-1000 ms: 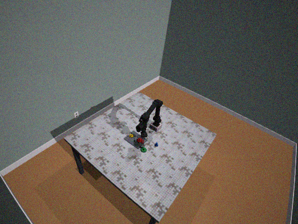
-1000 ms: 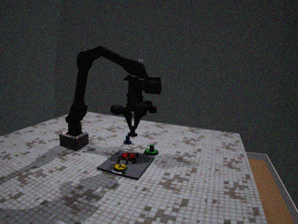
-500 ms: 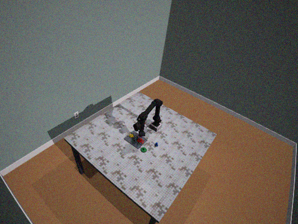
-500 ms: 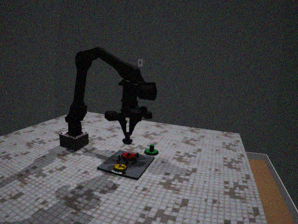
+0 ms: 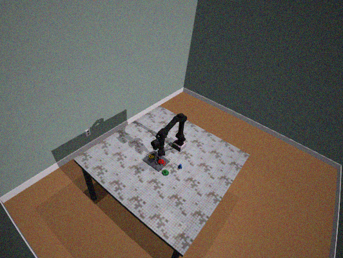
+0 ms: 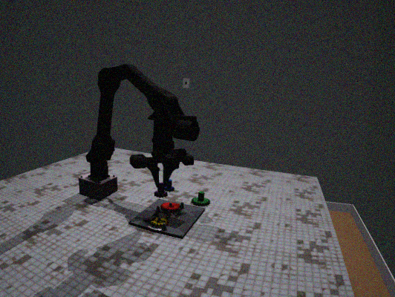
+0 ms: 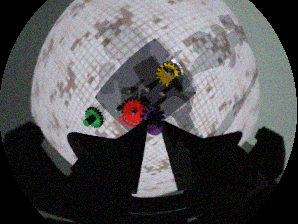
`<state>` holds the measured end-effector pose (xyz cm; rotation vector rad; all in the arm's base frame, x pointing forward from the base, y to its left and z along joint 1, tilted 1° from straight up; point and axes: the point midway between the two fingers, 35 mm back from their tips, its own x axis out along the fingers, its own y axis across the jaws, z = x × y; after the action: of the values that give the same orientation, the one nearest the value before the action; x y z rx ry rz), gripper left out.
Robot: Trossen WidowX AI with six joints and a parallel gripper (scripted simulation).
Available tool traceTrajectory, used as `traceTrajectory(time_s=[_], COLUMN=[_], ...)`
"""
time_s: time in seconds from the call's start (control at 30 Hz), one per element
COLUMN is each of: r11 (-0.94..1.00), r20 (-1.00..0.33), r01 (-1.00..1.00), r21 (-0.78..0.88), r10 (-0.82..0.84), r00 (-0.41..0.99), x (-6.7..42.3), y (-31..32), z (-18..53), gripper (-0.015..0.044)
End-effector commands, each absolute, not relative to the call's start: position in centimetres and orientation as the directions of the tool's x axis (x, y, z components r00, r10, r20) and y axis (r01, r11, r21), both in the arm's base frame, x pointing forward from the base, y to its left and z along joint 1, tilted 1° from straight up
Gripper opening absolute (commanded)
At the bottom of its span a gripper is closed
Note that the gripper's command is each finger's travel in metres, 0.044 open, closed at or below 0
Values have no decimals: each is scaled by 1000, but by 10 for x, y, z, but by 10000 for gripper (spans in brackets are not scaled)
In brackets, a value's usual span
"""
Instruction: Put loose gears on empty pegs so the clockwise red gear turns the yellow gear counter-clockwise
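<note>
My gripper (image 6: 161,185) (image 7: 154,132) is shut on the dark purple gear (image 6: 160,194) (image 7: 151,116), holding it by its knob, level and in the air. In the wrist view it overlaps the board's near edge, beside the red gear (image 5: 161,162) (image 6: 170,206) (image 7: 132,111). The yellow gear (image 5: 151,156) (image 6: 159,222) (image 7: 167,74) is on the grey board (image 5: 150,162) (image 6: 193,220) (image 7: 112,91). Short dark pegs show between the two gears, too dim to count. A green gear (image 5: 165,172) (image 6: 200,201) (image 7: 93,117) and a small blue gear (image 5: 180,166) (image 6: 169,186) stand on the table.
The arm's base (image 5: 179,146) (image 6: 98,186) stands behind the board. The green gear is just off the board's edge on the red gear's side. The patterned table (image 5: 193,180) (image 6: 267,237) surrounds the board, and the arm's shadow falls across it.
</note>
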<state>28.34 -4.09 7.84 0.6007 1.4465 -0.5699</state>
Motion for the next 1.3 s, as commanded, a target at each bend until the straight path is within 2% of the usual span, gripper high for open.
traceTrajectory(time_s=[0.0, 0.83, 1.27], r11=[733, 738, 864], r20=[-999, -999, -999], r01=[680, 673, 503], r21=[38, 38, 31], r10=[8, 7, 7], r00=[48, 48, 48], x=[279, 279, 279], y=[-48, -50, -49], z=[73, 74, 57], gripper=[0, 0, 0])
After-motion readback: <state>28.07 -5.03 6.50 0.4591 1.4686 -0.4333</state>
